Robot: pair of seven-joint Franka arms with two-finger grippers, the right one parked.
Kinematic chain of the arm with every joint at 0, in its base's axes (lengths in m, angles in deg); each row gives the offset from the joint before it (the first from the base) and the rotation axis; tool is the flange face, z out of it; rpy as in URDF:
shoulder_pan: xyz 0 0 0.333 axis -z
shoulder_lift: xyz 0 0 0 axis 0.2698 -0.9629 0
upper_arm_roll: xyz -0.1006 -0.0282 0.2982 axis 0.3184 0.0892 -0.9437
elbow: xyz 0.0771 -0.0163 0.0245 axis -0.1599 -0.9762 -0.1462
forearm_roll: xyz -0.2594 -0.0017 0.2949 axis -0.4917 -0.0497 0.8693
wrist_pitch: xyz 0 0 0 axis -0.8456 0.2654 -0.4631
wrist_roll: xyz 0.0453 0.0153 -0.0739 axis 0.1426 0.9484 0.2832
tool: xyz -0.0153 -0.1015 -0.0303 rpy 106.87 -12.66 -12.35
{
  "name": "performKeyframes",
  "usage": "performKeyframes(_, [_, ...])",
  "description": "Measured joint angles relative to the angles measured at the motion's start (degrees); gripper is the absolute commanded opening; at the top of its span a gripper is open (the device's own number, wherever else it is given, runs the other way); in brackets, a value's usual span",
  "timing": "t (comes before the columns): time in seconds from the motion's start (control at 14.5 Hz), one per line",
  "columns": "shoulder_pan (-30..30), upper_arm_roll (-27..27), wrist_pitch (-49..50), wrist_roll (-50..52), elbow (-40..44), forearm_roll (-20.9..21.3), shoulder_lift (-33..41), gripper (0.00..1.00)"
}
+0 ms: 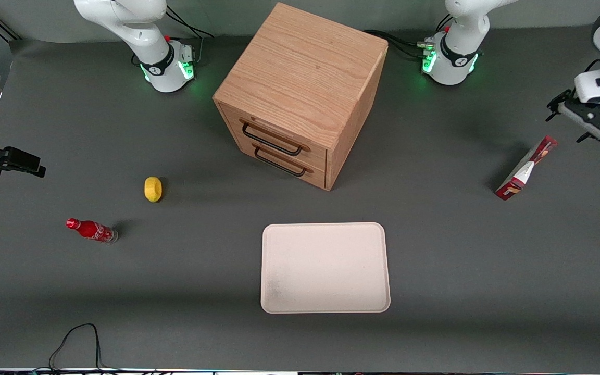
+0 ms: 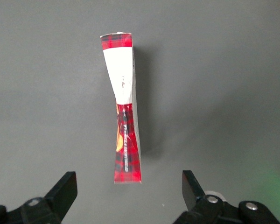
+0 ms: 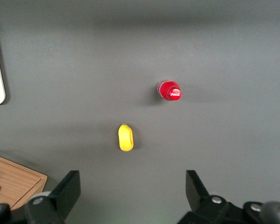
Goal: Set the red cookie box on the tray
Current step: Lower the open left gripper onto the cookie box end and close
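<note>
The red cookie box (image 1: 526,167) stands on one narrow long edge on the dark grey surface (image 1: 461,260), toward the working arm's end of it; its long axis runs diagonally, one end nearer the front camera and angled toward the tray, the other end farther from the camera, close under the gripper; seen from the wrist camera, the box (image 2: 124,135) shows its thin upward edge, white at one half and red plaid at the other. The gripper (image 1: 586,121) hovers above the surface just beside the box's farther end, touching nothing; its fingers (image 2: 63,189) are spread wide, with the box between their line of travel but apart from both. The tray (image 1: 279,302) lies flat near the front camera, in front of the wooden drawer cabinet (image 1: 300,94), and holds nothing; both cabinet drawers are closed. Toward the parked arm's end lie a yellow lemon (image 1: 152,188) and a small red soda bottle (image 1: 91,230), the bottle nearer the camera than the lemon.
</note>
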Motion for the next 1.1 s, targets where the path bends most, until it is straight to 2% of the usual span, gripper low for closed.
performKeyframes(0.34, [0.41, 0.15, -11.92, 0.00, -1.99, -0.98, -8.96, 1.00])
performKeyframes(0.76, [1.54, 0.65, -18.28, 0.00, -2.02, -3.27, -15.13, 1.00])
performKeyframes(0.83, [1.77, 0.67, -19.31, 0.01, -2.01, -3.39, -16.12, 0.91])
performKeyframes(0.97, [1.93, 0.68, -20.37, 0.04, -1.88, -3.56, -17.84, 0.51])
performKeyframes(1.1, [1.91, 0.64, -20.40, 0.04, -1.62, -3.78, -18.26, 0.16])
